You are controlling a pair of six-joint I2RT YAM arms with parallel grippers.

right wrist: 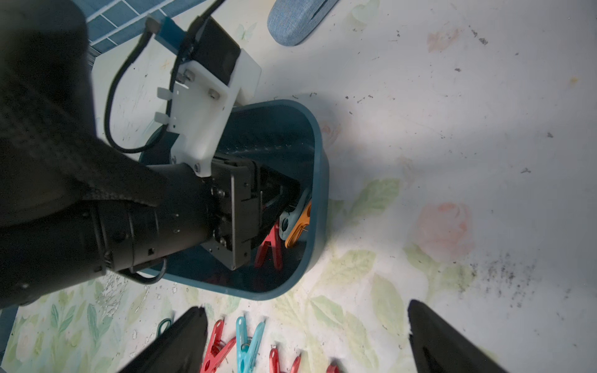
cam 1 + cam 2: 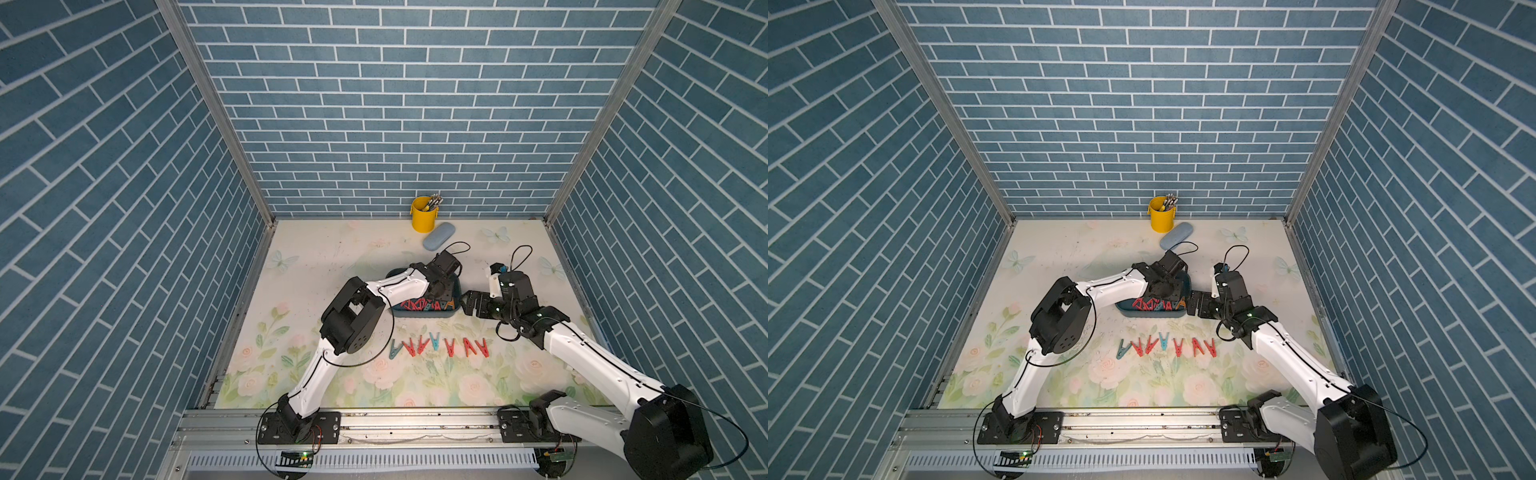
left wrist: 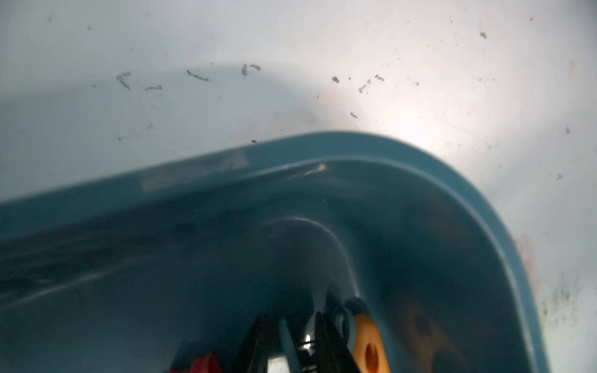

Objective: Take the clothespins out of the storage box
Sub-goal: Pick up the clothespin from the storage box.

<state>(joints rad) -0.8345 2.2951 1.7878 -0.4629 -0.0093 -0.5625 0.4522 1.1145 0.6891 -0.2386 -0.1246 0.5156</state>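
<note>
Red and orange clothespins (image 1: 269,245) lie in the teal storage box (image 1: 323,168); right gripper (image 1: 305,313) spread, left gripper (image 3: 292,339) unclear.

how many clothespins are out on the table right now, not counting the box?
7 clothespins, one row in front of the storage box: teal, two red, light blue, three red. More remain in the box, some likely hidden.

I have the box (image 2: 424,314) around mid-table (image 2: 332,266), with a heap of clothespins (image 2: 419,304) inside, toward its front. My left gripper (image 1: 284,193) is down in that heap, and my right gripper (image 2: 468,302) is just beside the box's right end. Before the box lies a row of clothespins (image 2: 436,347). Behind it is a case (image 2: 439,242), then a bucket (image 2: 423,218) at the back wall.
</note>
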